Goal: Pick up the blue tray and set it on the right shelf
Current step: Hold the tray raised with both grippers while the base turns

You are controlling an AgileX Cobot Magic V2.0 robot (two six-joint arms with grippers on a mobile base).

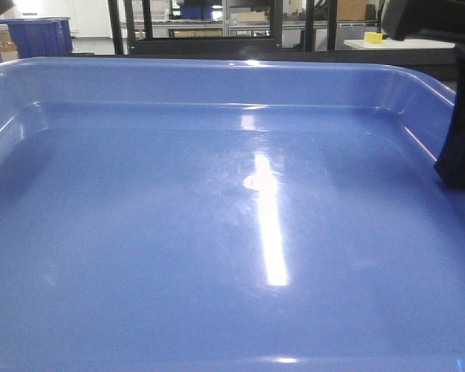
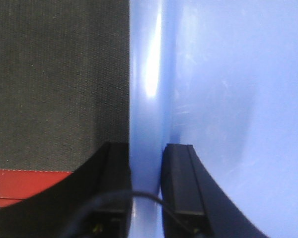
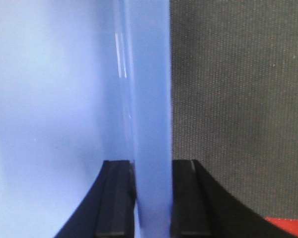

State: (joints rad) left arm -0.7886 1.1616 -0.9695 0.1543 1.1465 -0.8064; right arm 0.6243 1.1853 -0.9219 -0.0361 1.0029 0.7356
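Left wrist, fingers (image 2: 181,183) pinch blue tray (image 2: 228,99) rim

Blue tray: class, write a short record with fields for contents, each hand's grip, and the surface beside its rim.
Tray: blue tray, fills the front view
Contents: none visible
Left hand: shut on the rim
Right hand: shut on the rim
Beside rim: dark woven surface
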